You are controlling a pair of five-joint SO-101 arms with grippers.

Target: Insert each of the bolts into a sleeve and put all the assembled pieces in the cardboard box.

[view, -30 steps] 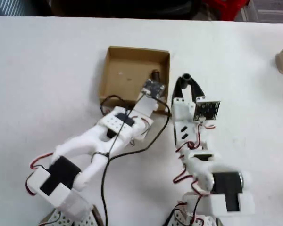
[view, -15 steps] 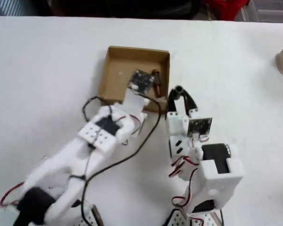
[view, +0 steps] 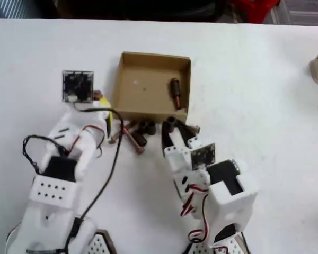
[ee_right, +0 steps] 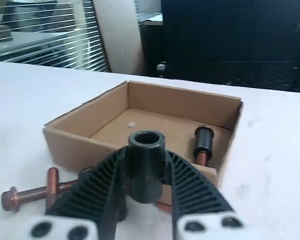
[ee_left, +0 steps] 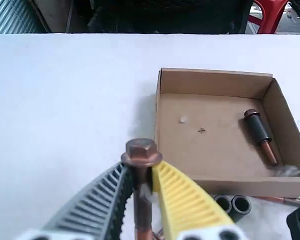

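My left gripper [ee_left: 140,172] clamped on bolt [ee_left: 141,152], head up, left of box [view: 143,87]. My right gripper [ee_right: 146,167] clamped on sleeve [ee_right: 146,142], upright, near side of box. One assembled piece [view: 176,91] inside box, right side.

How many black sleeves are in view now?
5 sleeves: one in the right end effector, one on the bolt in the cardboard box, three loose on the table beside the box's near wall. Others may be hidden.

No legible text, label, brand, number or sign anywhere in view.
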